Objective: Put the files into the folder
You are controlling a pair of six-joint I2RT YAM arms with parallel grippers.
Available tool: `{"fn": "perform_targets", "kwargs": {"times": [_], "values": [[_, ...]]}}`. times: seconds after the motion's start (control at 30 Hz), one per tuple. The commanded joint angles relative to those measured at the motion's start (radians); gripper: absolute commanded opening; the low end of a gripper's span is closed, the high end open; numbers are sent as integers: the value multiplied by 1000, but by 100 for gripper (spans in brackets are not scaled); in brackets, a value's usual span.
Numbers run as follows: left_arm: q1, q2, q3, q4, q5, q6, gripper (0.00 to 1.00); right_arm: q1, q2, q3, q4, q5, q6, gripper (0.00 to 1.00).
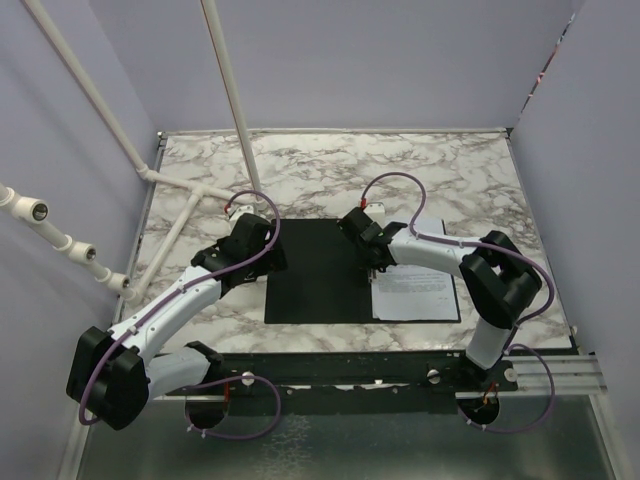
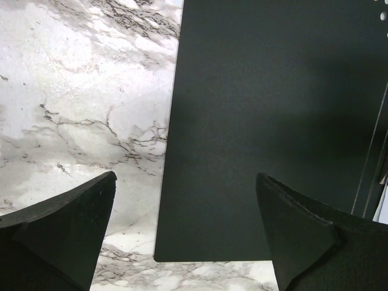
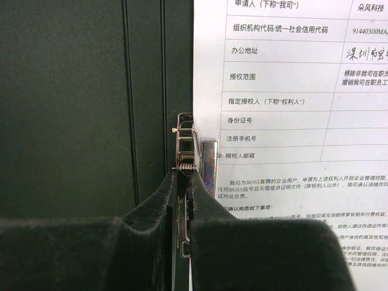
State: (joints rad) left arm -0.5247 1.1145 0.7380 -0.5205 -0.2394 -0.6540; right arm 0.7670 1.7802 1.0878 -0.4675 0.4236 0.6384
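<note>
**Right Gripper Pinches the Clip Beside the Papers**

The flat rectangular folder [image 1: 315,272] lies open on the white and grey marble table [image 1: 330,165], with its black inside facing up. The thin white paper sheets [image 1: 418,295] with black print lie flat on the folder's half at 3 o'clock. Their edge touches the silver metal clip [image 3: 197,148], which sits along the middle fold.

The step in hand looks like fixing the sheets under the clip. The right gripper [image 3: 183,174] has its two black fingers squeezed almost together on a thin metal part of the clip. It is not clear whether the clip presses the paper down yet. The next move likely calls for a gentle push or pull on the clip, so that it snaps onto the sheets without sliding them. After that, the bare black half at 9 o'clock would need to swing over to close the folder.

The right arm reaches in from 4 o'clock, bent at the elbow, with its wrist low over the fold. The left arm stretches in from 8 o'clock. The left gripper [image 2: 186,177] hangs over the folder's 9 o'clock edge, its fingers spread wide with nothing between them.
</note>
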Motion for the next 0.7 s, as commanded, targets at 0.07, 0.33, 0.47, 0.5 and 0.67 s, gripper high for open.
{"fn": "perform_targets", "kwargs": {"times": [0.07, 0.33, 0.47, 0.5, 0.67], "values": [[6, -13, -19, 11, 11, -2, 99, 3, 18, -28, -22, 27, 49, 6], [6, -22, -18, 10, 11, -1, 99, 16, 3, -55, -5, 34, 98, 1], [6, -27, -20, 11, 11, -1, 99, 21, -11, -74, 1, 45, 124, 11], [6, -27, -20, 13, 12, -1, 99, 22, -15, -77, 3, 47, 127, 11], [6, -31, -19, 16, 17, 1, 99, 27, -22, -78, -9, 60, 145, 11]]}}
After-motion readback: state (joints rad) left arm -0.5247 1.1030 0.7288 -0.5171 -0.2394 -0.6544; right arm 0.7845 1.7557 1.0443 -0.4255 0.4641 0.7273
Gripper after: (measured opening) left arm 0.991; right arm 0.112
